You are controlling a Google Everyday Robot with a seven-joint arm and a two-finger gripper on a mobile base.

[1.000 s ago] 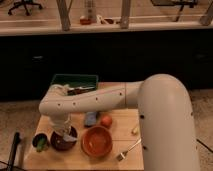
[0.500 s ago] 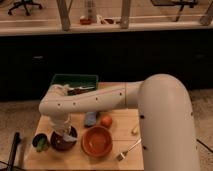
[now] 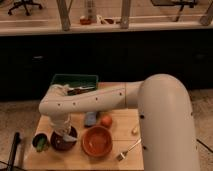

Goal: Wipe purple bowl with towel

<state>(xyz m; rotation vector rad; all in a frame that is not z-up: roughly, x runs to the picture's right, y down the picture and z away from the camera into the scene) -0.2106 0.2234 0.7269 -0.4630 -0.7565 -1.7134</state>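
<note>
End effector (image 3: pixel 63 133) over purple bowl (image 3: pixel 63 141), towel (image 3: pixel 65 134) inside.

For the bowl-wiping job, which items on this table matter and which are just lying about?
Job items: purple bowl; towel, held down in that bowl; gripper, over the bowl at the table's front left.

Lying about: orange bowl, green-rimmed cup, blue-grey block, orange fruit, green tray, fork.
</note>
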